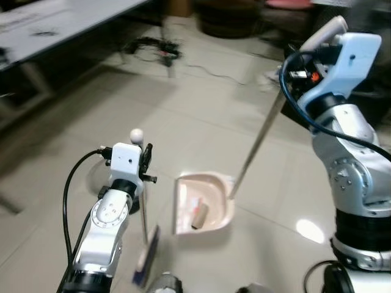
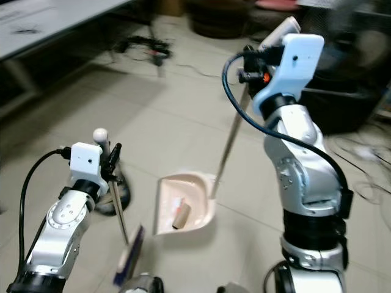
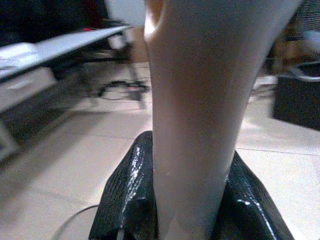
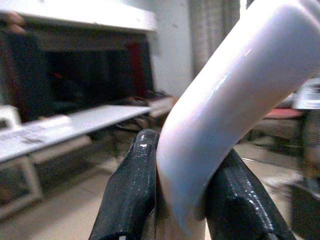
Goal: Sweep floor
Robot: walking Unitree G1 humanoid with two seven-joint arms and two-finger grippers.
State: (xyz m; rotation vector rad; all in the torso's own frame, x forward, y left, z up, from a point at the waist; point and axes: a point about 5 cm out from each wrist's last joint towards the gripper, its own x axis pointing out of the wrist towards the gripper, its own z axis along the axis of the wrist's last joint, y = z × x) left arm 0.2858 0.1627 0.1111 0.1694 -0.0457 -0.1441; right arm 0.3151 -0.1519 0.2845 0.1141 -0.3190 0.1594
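A pale pink dustpan [image 1: 208, 195] is held above the tiled floor in front of me, with a cardboard tube [image 1: 200, 215] and small scraps inside. Its long thin handle [image 1: 259, 137] slants up to my right gripper [image 2: 256, 58], which is shut on the curved white grip [image 4: 225, 100] between its black fingers [image 4: 132, 190]. My left gripper [image 1: 145, 162] is shut on the broom handle [image 3: 200, 100], topped by a white knob [image 1: 137, 133]. The blue broom head [image 1: 145, 256] hangs above the floor just left of the dustpan's open mouth.
A white table [image 1: 55, 24] runs along the far left. A tangle of black cables [image 1: 153, 46] lies on the floor beyond. A dark box [image 2: 342, 104] and more cables [image 2: 366, 152] are on the right. Open tile lies between the table and the dustpan.
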